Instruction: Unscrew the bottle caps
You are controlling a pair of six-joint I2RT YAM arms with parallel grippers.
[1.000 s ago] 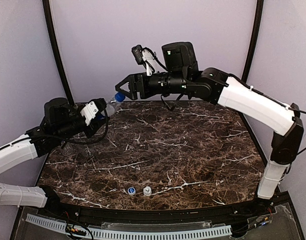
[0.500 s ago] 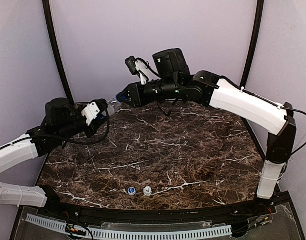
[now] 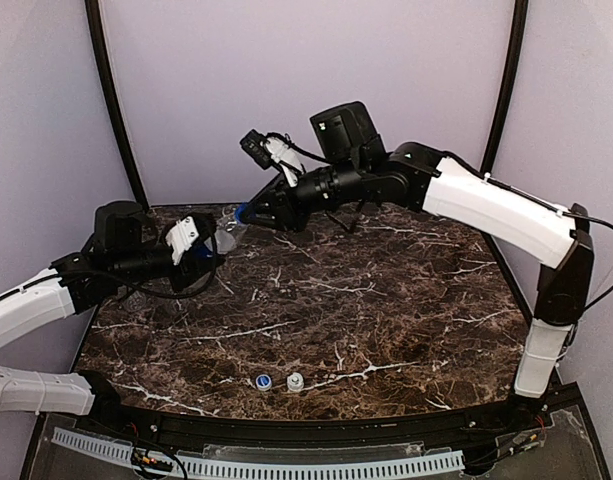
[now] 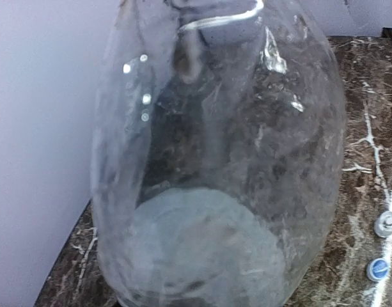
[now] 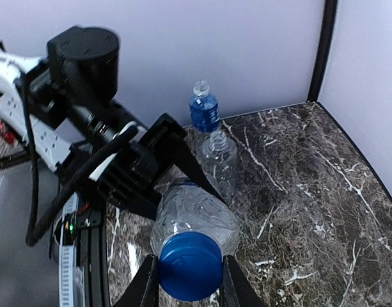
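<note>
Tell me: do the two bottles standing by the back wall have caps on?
No, the blue-labelled bottle and the clear bottle beside it both show bare, open threaded necks in the right wrist view.

1. In your left wrist view the clear bottle [image 4: 215, 160] fills the frame. It is blurred and cut off at the top and bottom edges, and the left tool [image 3: 201, 250] cannot be seen gripping it there.
2. From above, the two loose caps [image 3: 261, 381] are too small for you to read any detail.
3. In your right wrist view the bottom edge cuts off the right tool [image 5: 190, 259] below its fingers, and the blue cap [image 5: 190, 267] hides the bottle's neck.
4. The two far bottles [image 5: 203, 110] have their bases hidden.
</note>
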